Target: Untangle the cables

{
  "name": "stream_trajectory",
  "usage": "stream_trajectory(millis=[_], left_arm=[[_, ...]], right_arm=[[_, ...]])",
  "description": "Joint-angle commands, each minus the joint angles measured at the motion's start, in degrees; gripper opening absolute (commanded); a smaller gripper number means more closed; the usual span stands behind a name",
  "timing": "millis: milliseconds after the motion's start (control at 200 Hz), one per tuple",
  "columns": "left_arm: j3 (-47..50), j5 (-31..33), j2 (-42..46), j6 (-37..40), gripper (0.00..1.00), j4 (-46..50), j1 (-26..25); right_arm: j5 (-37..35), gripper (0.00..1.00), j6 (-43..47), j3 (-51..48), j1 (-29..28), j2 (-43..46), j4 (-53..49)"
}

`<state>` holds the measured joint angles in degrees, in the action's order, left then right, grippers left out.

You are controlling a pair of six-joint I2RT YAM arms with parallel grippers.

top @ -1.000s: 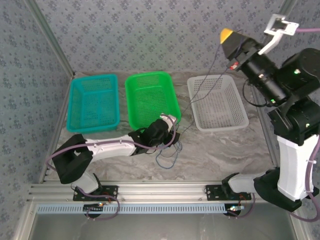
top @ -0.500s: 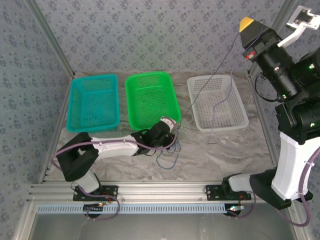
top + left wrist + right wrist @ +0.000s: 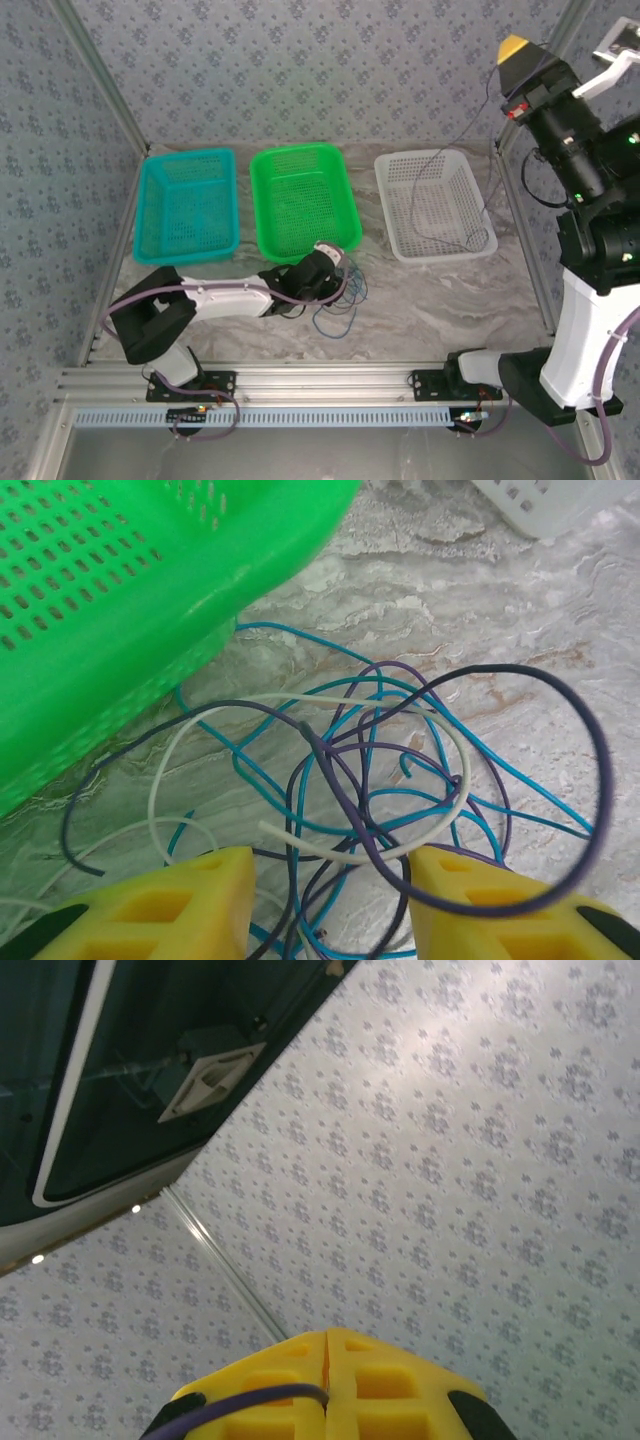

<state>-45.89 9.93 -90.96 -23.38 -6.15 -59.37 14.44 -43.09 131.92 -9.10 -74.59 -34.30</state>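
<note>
1. While my right end effector (image 3: 325,1360) hangs high over the far right corner, its yellow fingers are pressed fully together on one thin dark purple cable (image 3: 250,1398). I judge the height is meant to draw that strand up and out of the knot.
2. Seen from above, that strand appears to drop slack from the raised arm into the white perforated plastic basket (image 3: 445,250). It looks largely free of the others and, I think, destined for that bin.
3. The other thin cables, blue, dark and whitish, lie as a loose tangle (image 3: 370,780) on the marbled grey worktop (image 3: 440,300), just beside the near corner of the bright green plastic basket (image 3: 120,580).
4. My left end effector (image 3: 330,885) sits low at that tangle with its yellow fingers apart and a clear gap between them. Loops pass through the gap, but nothing is pinched. I read this as a guarding position, steadying the pile while the other arm lifts.
5. Next I would pick a single strand, perhaps the whitish one, and close on it alone, since grabbing crossed loops would likely drag the whole bundle.
</note>
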Motion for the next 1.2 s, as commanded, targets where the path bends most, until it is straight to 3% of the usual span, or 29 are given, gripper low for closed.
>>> stream_trajectory(millis=[0, 260, 660, 1199], left_arm=[[-1.1, 0.4, 4.1, 0.5, 0.47, -1.3, -0.1], [-1.7, -0.2, 6.3, -0.3, 0.55, -1.1, -0.1], [1.1, 1.2, 11.8, -2.7, 0.68, -0.8, -0.1], [4.7, 3.8, 15.9, -3.9, 0.69, -0.4, -0.1]], right_arm=[[1.0, 0.00, 0.4, -1.7, 0.6, 0.0, 1.6], [-4.2, 0.00, 11.5, -5.1, 2.4, 0.2, -5.1], [-2.8, 0.00, 16.5, -14.6, 8.0, -2.1, -0.5], [0.0, 0.00, 26.2, -31.0, 12.4, -9.1, 1.1]])
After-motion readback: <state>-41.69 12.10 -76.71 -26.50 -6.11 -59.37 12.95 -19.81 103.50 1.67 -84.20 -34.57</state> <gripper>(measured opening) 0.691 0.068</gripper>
